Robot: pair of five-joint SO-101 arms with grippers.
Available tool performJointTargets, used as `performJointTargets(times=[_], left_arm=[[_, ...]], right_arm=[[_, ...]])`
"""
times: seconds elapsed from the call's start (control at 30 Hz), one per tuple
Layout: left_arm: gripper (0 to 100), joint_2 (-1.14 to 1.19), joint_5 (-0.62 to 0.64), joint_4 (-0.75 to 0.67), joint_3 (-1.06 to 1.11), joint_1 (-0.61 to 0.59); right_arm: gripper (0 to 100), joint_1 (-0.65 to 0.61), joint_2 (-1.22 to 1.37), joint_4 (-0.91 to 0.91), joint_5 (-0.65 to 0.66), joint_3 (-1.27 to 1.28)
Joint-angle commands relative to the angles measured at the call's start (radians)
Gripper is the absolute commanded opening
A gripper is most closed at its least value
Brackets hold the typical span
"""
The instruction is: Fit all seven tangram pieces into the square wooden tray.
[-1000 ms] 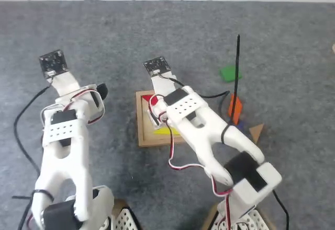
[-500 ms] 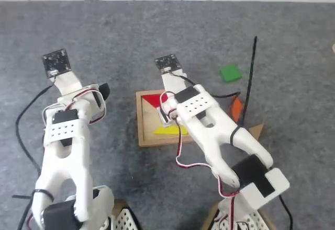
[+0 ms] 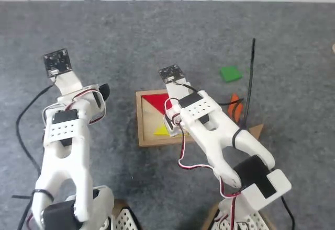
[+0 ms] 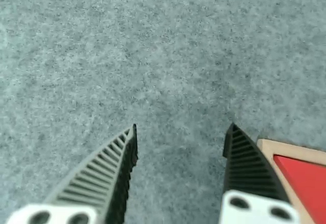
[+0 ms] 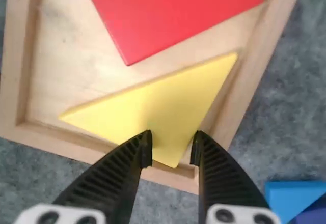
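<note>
Over the yellow triangle (image 5: 163, 107) in the tray (image 5: 12, 56), right gripper (image 5: 171, 136) points down, parted (left gripper (image 4: 182, 130) also parted).

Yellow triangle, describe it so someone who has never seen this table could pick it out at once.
Find the square wooden tray in the middle of the grey table. Two flat triangles lie in it; the yellow triangle is on the tray's near side, under the right gripper. Its colour sets it apart from the red triangle beyond it.

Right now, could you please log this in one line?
tray: red triangle, yellow triangle | right fingers: open above yellow | left fingers: open, empty
</note>
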Motion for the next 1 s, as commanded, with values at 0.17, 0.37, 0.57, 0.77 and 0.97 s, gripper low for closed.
performJointTargets(times=[0.17, 0.37, 0.57, 0.77, 0.97], left_arm=[[27, -0.002, -0.012, -0.018, -0.044, 0.011], [27, -0.002, -0.012, -0.018, -0.044, 0.011], [27, -0.002, -0.014, -0.021, -0.044, 0.011], [27, 0.000, -0.014, -0.021, -0.044, 0.012], [27, 0.000, -0.014, -0.023, -0.044, 0.005]], right_arm=[[13.9, -0.054, 0.154, 0.116, 0.199, -0.178], [2.9, -0.058, 0.214, 0.128, 0.201, -0.276], [4.6, -0.182, 0.162, 0.001, 0.207, -0.235], [6.7, -0.285, 0.119, -0.130, 0.209, -0.157], [10.7, -0.254, 0.033, -0.243, 0.189, -0.071]])
